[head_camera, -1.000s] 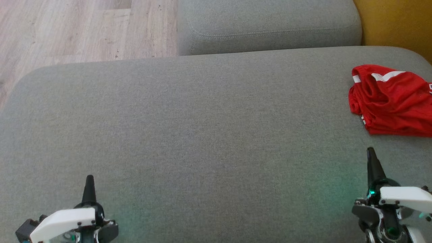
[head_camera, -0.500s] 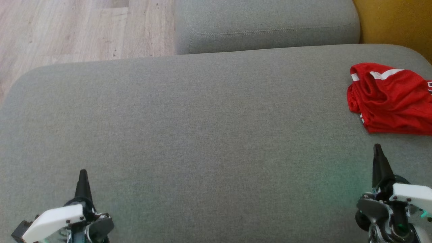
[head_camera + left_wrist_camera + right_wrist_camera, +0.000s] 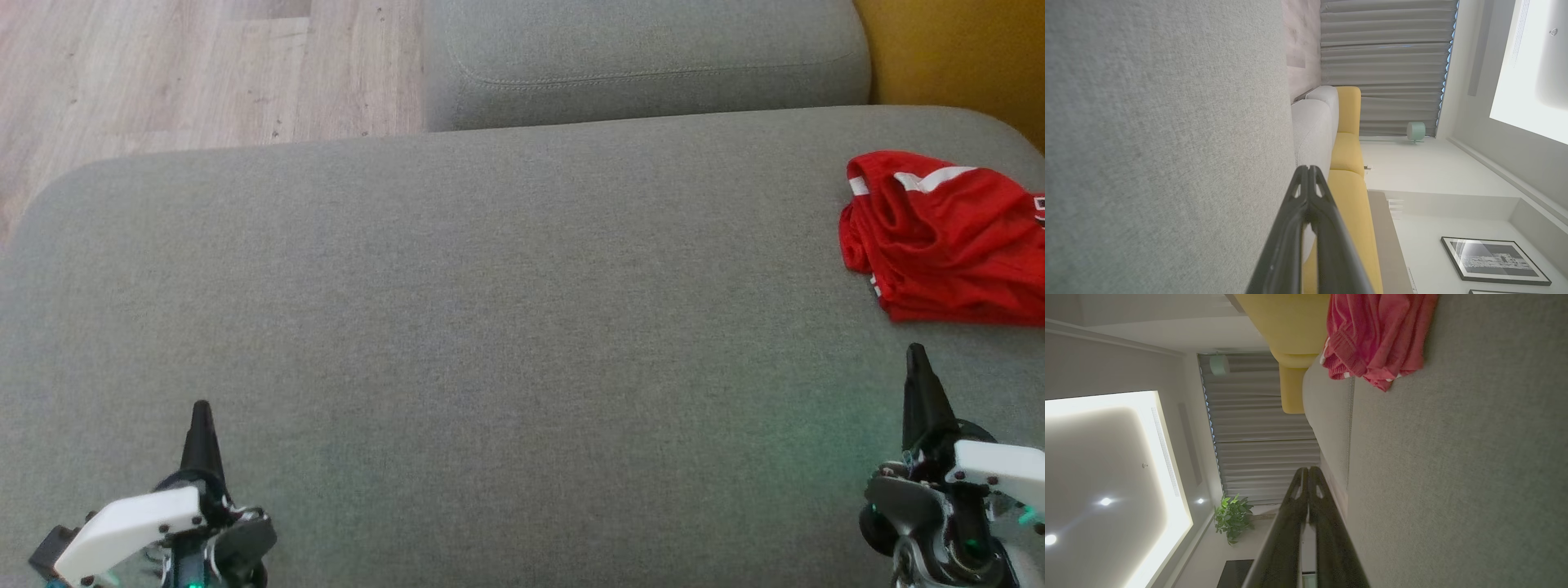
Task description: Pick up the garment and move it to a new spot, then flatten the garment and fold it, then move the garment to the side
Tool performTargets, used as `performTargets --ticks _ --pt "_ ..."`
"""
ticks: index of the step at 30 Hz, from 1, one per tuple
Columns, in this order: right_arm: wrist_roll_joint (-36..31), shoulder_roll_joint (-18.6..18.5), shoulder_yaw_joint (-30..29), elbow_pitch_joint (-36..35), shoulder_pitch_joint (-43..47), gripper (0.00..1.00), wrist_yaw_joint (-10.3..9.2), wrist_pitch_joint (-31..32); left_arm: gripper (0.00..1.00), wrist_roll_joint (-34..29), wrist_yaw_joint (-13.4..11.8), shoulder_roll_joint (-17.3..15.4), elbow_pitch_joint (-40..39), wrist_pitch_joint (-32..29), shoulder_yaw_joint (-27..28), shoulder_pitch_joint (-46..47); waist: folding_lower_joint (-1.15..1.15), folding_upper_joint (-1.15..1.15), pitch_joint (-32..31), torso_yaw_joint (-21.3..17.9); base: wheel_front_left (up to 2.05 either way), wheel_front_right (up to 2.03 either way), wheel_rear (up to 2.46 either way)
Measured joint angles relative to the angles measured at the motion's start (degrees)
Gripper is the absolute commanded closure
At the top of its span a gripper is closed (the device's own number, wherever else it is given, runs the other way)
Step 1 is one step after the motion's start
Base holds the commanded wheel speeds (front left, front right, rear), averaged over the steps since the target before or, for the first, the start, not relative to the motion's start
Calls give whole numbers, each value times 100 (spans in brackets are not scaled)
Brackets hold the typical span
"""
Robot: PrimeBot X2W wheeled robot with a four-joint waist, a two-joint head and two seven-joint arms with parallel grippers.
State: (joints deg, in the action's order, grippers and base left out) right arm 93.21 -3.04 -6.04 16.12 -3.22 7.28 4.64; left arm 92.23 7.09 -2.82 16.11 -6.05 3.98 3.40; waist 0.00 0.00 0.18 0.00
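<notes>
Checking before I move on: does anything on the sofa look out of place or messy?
Only the red garment: it lies bunched and wrinkled at the right end of the grey cushion, not flat. Nothing looks spilled or damaged.

Wide open seat mid & left, room to pass, garment heaped far right, back cushion walls off top centre, yellow sofa top-right corner, floor past left edge
</notes>
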Motion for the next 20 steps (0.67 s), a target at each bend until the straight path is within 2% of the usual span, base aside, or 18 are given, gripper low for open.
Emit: performTargets --ticks 20 --pt "0 3 -25 0 0 100 0 49 100 0 0 3 0 -1 4 0 0 0 0 0 0 0 0"
